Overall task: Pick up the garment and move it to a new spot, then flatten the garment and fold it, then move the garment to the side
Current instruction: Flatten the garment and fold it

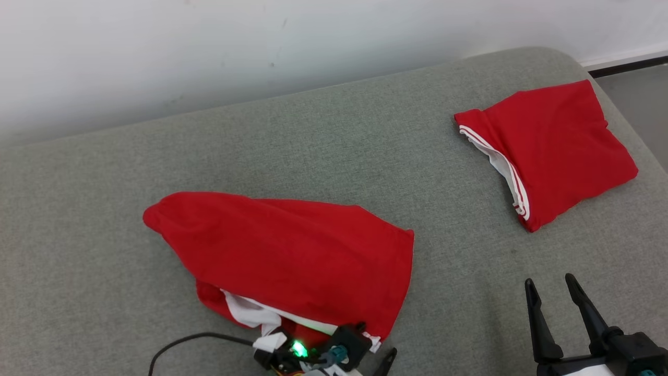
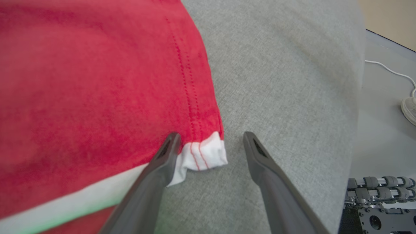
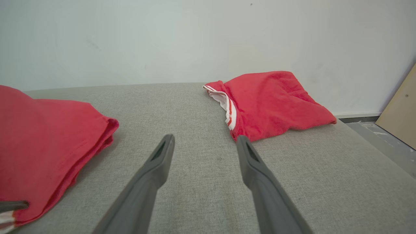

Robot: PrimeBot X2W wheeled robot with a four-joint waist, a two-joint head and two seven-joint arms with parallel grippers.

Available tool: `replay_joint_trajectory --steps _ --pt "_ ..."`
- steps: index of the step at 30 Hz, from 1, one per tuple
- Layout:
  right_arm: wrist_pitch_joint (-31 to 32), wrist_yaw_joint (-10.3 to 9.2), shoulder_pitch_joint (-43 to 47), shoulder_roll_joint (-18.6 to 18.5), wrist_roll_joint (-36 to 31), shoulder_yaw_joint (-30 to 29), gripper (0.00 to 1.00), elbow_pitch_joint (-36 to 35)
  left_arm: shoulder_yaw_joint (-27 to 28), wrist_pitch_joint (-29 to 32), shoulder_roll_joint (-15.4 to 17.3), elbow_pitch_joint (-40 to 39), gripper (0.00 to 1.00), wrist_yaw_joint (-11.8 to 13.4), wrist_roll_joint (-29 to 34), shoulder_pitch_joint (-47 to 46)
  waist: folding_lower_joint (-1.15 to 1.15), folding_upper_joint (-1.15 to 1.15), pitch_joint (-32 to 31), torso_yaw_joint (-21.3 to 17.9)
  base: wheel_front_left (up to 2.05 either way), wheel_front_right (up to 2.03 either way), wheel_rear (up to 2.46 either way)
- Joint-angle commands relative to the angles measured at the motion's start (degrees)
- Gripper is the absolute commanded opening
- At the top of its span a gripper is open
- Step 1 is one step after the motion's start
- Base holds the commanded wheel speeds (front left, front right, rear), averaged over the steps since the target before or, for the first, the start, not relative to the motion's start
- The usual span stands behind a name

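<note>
Straddling the white-trimmed corner (image 2: 204, 156) of the garment (image 1: 292, 250) on the grey cushion (image 1: 313, 146), my left hand (image 2: 211, 135) is spread; closing shallow could catch one layer and spill the fold. My right hand (image 1: 549, 280) hovers spread, empty, short of another folded red shirt (image 1: 553, 151).

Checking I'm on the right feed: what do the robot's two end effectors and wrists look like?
Both have two long dark grey fingers tapering to slotted tips. The left end effector has at its wrist a black block with a glowing green light, teal connectors and a looping black cable. The right end effector has a black base over a pale forearm.
</note>
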Motion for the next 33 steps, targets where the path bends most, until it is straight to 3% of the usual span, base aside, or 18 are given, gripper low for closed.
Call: replay_joint_trajectory --steps 1,2,3,4,5,12,18,19,20,21,22,26,33 --pt "-0.1 -0.14 -0.1 -0.1 0.5 -0.2 1.0 -0.3 -0.4 1.2 0.7 1.3 1.0 0.0 -0.4 0.8 0.0 0.0 0.1 -0.1 0.0 0.0 0.0" --pt "-0.1 -0.14 -0.2 0.0 0.5 -0.2 1.0 -0.2 -0.4 1.5 0.7 1.7 1.0 0.0 -0.6 0.8 0.0 0.0 0.2 -0.1 0.0 0.0 0.0" --pt "-0.1 -0.14 -0.2 0.0 0.5 -0.3 1.0 -0.2 -0.4 1.9 0.8 2.0 0.5 0.0 -0.7 0.8 0.0 0.0 0.2 -0.1 0.0 0.0 0.0" --pt "-0.1 -0.14 -0.3 0.1 0.5 -0.3 1.0 -0.2 -0.5 2.1 0.7 2.2 0.13 -0.3 -0.8 0.6 0.0 0.0 0.2 -0.1 0.0 0.0 0.0" --pt "-0.1 -0.14 -0.3 0.1 0.4 -0.4 1.0 -0.1 -0.6 2.5 0.4 2.1 0.0 -0.8 -1.3 0.6 0.0 0.0 0.2 0.0 0.0 0.0 0.0" --pt "-0.1 -0.14 -0.9 0.5 0.2 0.1 1.0 -0.1 -1.0 5.1 -2.4 -4.6 0.0 -4.1 -3.7 -2.9 0.0 0.0 0.2 0.0 0.0 0.0 0.0" --pt "-0.1 -0.14 -1.6 0.7 0.4 1.0 1.0 0.5 -1.8 6.4 -4.8 -7.7 0.0 -4.9 -5.4 -5.1 0.0 0.0 0.6 -1.0 0.0 0.0 0.0" --pt "-0.1 -0.14 -1.8 0.8 0.5 1.2 1.0 0.6 -2.0 6.3 -5.1 -7.6 0.28 -4.9 -6.1 -5.3 0.0 0.0 0.8 -1.3 0.0 0.0 0.0" --pt "-0.1 -0.14 -1.9 0.8 0.5 1.3 1.0 0.7 -2.2 5.9 -5.4 -7.4 0.45 -5.0 -6.4 -5.7 0.0 0.0 0.9 -1.6 0.0 0.0 0.0" --pt "-0.1 -0.14 -2.0 0.8 0.6 1.4 1.0 0.8 -2.2 5.4 -5.6 -7.0 0.88 -4.7 -7.3 -5.7 0.0 0.0 1.0 -1.9 0.0 0.0 0.0" --pt "-0.1 -0.14 -2.2 0.9 0.7 1.4 1.0 0.9 -2.4 5.0 -5.6 -6.6 1.0 -4.9 -8.2 -5.3 0.0 0.0 1.1 -2.1 0.0 0.0 0.0" --pt "-0.1 -0.14 -2.5 1.0 0.8 1.3 1.0 1.6 -4.7 3.0 -5.7 -8.2 1.0 -6.3 -14.6 -4.2 0.0 0.0 1.5 -2.6 0.0 0.0 0.0" --pt "-0.1 -0.14 -2.0 1.1 0.7 0.1 1.0 1.7 -5.7 -1.3 -5.7 -9.4 1.0 -5.4 -19.3 -6.9 0.0 0.0 1.2 -1.2 0.0 0.0 0.0"
